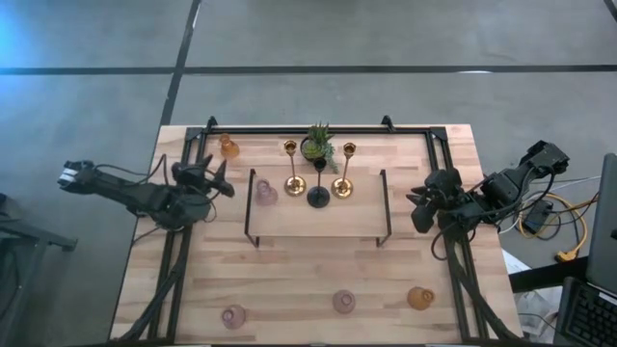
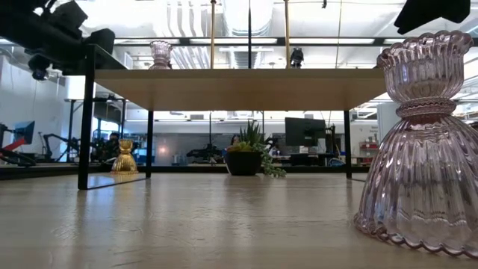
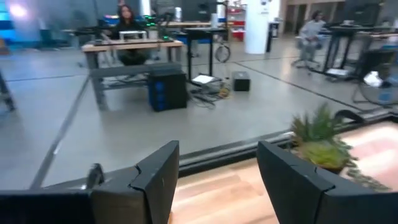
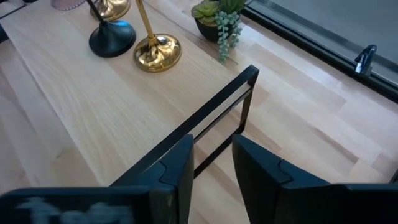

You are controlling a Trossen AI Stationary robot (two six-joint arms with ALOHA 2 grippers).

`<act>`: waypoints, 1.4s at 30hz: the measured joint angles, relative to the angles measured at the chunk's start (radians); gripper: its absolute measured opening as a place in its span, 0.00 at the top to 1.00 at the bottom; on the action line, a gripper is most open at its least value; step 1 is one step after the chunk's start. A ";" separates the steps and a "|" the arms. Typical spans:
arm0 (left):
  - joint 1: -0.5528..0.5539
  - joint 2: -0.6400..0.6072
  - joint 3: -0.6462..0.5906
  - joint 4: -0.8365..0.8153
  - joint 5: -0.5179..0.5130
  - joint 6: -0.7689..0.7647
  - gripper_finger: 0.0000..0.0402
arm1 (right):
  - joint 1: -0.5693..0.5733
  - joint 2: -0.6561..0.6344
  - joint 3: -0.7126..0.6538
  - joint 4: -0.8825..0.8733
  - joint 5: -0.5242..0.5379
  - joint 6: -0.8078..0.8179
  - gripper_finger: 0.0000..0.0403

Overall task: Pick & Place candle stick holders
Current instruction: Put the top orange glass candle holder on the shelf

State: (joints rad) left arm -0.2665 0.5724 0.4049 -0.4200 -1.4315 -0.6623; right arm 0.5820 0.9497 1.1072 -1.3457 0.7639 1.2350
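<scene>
From the low view, the big pink glass holder [image 2: 424, 142] is cut by the right edge. The tall holders on the shelf [image 2: 239, 88] show only thin stems, cut at the top. In the right wrist view, a pink holder [image 4: 67, 4] is mostly cut off.

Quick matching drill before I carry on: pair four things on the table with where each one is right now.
1 black holder
2 potted plant
3 left gripper
4 right gripper

A by the shelf's right end
B on the table, behind the shelf
C by the shelf's left end
D on the shelf, between the gold holders

Pairs: 1-D, 2-B, 3-C, 4-A
</scene>
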 joint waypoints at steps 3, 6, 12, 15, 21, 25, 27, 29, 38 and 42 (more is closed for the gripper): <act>0.052 0.000 0.000 0.000 0.012 0.021 0.45 | 0.000 0.000 0.000 0.000 0.026 -0.009 0.72; 0.158 0.000 -0.001 0.000 0.109 0.067 0.45 | 0.000 0.000 0.000 0.001 0.062 -0.016 0.71; 0.503 0.028 -0.001 0.013 0.386 0.211 0.45 | 0.000 -0.001 0.000 0.002 0.093 -0.015 0.72; 0.676 0.050 -0.003 0.084 0.566 0.308 0.45 | 0.000 -0.001 0.000 0.003 0.093 -0.015 0.73; 0.894 0.104 -0.056 0.293 0.888 0.464 0.45 | 0.000 -0.001 0.000 0.004 0.093 -0.015 0.74; 0.954 0.139 -0.097 0.287 0.919 0.489 0.45 | 0.000 0.000 0.000 0.003 0.077 -0.016 0.72; 0.964 0.153 -0.121 0.295 0.943 0.497 0.45 | 0.000 0.000 0.000 0.003 0.073 -0.031 0.72; 0.965 0.161 -0.143 0.306 0.980 0.506 0.45 | 0.000 0.000 0.000 0.003 0.073 -0.038 0.71; 0.965 0.158 -0.206 0.337 1.051 0.563 0.45 | 0.000 0.000 0.000 0.002 0.072 -0.038 0.71; 0.965 0.153 -0.249 0.376 1.026 0.557 0.45 | 0.000 0.000 0.000 0.001 0.071 -0.038 0.72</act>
State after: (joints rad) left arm 0.6987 0.7250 0.1557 -0.0437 -0.4053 -0.1051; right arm 0.5819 0.9493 1.1072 -1.3445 0.8352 1.1973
